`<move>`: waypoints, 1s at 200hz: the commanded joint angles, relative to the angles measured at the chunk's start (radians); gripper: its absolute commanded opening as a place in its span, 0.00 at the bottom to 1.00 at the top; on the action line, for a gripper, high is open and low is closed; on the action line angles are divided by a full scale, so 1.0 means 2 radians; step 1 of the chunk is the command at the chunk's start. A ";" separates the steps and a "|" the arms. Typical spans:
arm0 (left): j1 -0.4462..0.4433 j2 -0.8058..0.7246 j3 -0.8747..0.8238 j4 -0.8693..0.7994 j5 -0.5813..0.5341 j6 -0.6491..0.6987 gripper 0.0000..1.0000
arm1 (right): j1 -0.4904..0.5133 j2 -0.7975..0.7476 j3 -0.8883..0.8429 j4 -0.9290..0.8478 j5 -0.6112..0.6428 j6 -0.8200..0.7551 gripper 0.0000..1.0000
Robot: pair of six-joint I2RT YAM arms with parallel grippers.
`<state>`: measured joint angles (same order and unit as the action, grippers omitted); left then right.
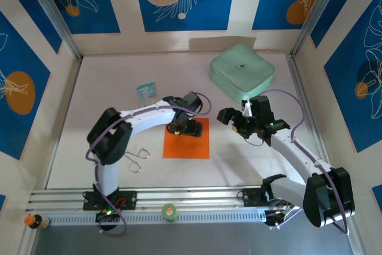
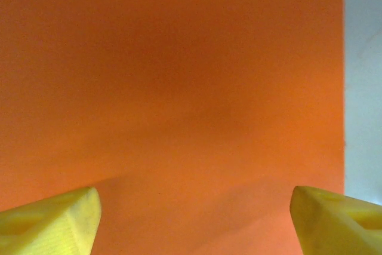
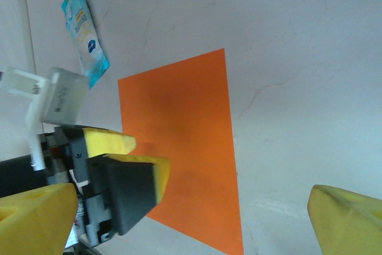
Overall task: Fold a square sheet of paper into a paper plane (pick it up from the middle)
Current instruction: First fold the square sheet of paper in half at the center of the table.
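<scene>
Top external view: the square sheet of paper (image 1: 187, 141) lies flat on the table (image 1: 250, 159), roughly midway between the two arms. The left gripper (image 1: 179, 128) is over the sheet's far half. The right gripper (image 1: 233, 120) hangs just right of the sheet, above bare table. A mint-green box (image 1: 242, 71) sits at the far right, and a blue-and-white packet (image 1: 146, 91) lies beyond the sheet to the left. Both are well apart from the sheet.

Left wrist view: the orange sheet (image 2: 179, 100) lies close beneath the camera, unmarked and uncreased. The yellow fingertips (image 2: 51, 222) are spread wide and hold nothing. Whether they touch the paper cannot be told.

Right wrist view: the right gripper's own fingers (image 3: 346, 219) are also spread wide and empty, above the table. Ahead, the left gripper (image 3: 149, 156) stands over the sheet's (image 3: 191, 147) edge region with a gap between its pads. The packet (image 3: 83, 34) lies beyond, apart from the paper.
</scene>
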<state>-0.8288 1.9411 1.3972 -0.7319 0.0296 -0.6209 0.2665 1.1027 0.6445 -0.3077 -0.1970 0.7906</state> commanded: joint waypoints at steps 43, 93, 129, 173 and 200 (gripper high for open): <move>-0.009 0.049 0.057 -0.084 -0.039 -0.037 0.92 | -0.026 0.016 0.007 -0.033 -0.023 -0.010 0.99; -0.010 0.057 0.074 -0.082 -0.048 -0.053 0.95 | -0.025 0.015 0.015 -0.024 -0.046 -0.019 0.99; -0.009 0.059 0.060 -0.066 -0.039 -0.061 0.95 | -0.023 0.024 0.031 -0.027 -0.052 -0.031 0.99; -0.010 0.069 0.062 -0.070 -0.038 -0.057 0.96 | -0.022 0.017 0.024 -0.037 -0.050 -0.030 0.99; -0.010 0.078 0.066 -0.076 -0.036 -0.054 0.96 | -0.022 0.006 0.017 -0.043 -0.043 -0.029 0.99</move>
<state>-0.8425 2.0727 1.5173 -0.8536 -0.0452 -0.7254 0.2165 1.1477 0.6846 -0.3592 -0.2699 0.7471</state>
